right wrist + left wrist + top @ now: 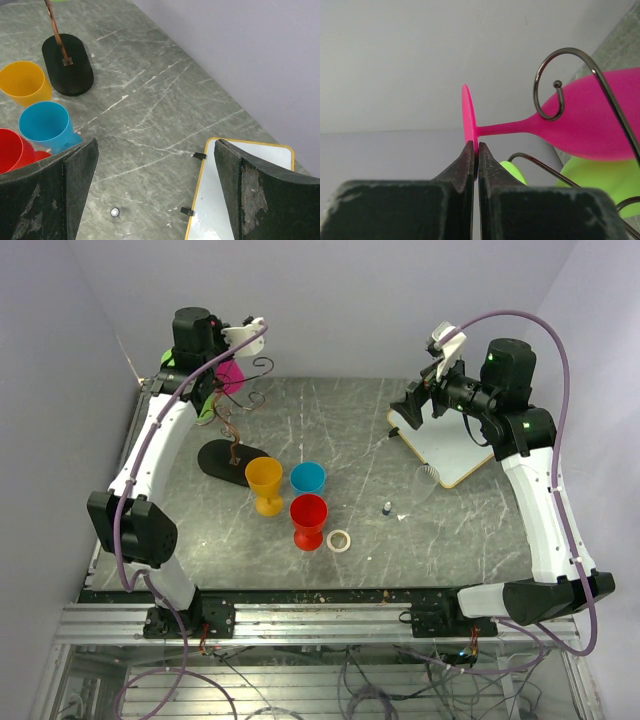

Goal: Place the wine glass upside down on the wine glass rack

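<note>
Far left: dark wire wine glass rack on a black oval base (225,462), with yellow (264,480), blue (308,478) and red plastic cups (309,515) in front. My left wrist view shows the pink plastic wine glass (590,120) with its stem crossing a curled arm and a lime-green glass (600,182) beside it. Left gripper (476,150): jaws pinched on the pink foot disc. Right gripper (157,167): jaws spread wide and empty, above the yellow-framed whiteboard (240,195).

Left wrist cam here: my left gripper (476,150) has its fingers pinched nearly together on the edge of the pink wine glass (590,120) foot, so the glass is lying sideways with the bowl off to the right. A curled wire arm of the rack (536,91) crosses in front of it where the stem meets the bowl. There's a green glass (605,180) lower right, below the pink bowl.
</note>
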Available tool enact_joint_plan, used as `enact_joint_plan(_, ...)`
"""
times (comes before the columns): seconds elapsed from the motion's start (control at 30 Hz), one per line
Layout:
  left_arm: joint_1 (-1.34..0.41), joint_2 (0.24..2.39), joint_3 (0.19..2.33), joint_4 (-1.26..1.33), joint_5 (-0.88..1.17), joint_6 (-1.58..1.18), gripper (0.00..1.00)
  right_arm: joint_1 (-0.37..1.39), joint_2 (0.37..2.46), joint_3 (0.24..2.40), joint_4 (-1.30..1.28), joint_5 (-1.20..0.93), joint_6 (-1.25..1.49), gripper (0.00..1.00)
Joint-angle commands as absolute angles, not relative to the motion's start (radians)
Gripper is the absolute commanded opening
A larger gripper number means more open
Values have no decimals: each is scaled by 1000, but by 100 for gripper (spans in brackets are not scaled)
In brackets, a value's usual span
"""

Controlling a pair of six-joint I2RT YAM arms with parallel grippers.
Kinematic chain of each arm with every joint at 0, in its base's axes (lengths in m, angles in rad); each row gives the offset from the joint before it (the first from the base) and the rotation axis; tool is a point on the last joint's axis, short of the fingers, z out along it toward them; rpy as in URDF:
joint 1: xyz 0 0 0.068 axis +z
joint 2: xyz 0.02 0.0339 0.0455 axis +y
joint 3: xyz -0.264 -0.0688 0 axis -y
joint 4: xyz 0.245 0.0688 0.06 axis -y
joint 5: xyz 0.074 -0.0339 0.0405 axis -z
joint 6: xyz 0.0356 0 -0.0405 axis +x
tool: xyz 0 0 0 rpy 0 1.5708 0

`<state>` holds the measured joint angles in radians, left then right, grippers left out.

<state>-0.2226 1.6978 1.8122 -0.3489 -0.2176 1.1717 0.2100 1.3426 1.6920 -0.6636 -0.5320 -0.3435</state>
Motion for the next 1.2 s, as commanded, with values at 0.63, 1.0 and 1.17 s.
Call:
enact_joint_plan(0.63, -258, 1640, 1798, -408, -48, 1194, 7, 174, 1315, 1668, -642, -563, -327, 100)
enact_joint_plan(1.0, -271, 1642, 1801, -406, 6, 1169, 7, 163, 1315, 1669, -639, -581, -320, 100)
enact_joint_plan(1.17, -283, 1652, 1808, -392, 19, 1140, 7, 159, 1315, 1669, -638, -582, -321, 100)
